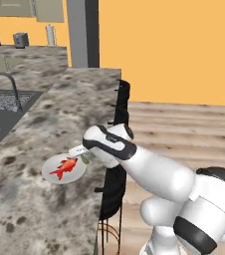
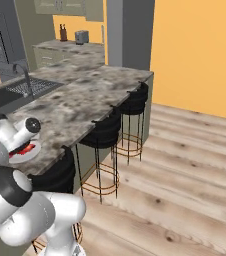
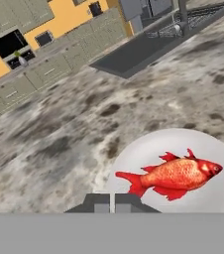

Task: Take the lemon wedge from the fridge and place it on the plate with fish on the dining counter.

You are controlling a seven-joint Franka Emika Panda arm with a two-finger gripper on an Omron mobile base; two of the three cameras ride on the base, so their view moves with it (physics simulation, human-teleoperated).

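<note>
Claw (image 3: 114, 201) of mine hung just over the near rim of the small round pale plate (image 3: 148, 149), tips close together with a narrow gap showing between them. Could not tell whether the lemon wedge was pinched there; in the left base view a small pale bit sat at the tips by the plate's edge, too small to name.

Small orange-red fish (image 3: 176, 174) with forked tail lay flat on the plate, head away from my tips, tail toward them. Plate rested on the long mottled grey-brown stone dining counter (image 1: 40, 124), close to its edge nearest my base. Dark sink basin (image 1: 5, 107) with curved tap stood well apart, farther along the counter. Black-backed stools (image 2: 105, 132) stood along the counter's side.

Judged the step as the placing: hand over the plate, at the end of the carry. Next move called for a short descent onto bare plate beside the fish, then parting the tips and lifting straight off without nudging fish or plate.
</note>
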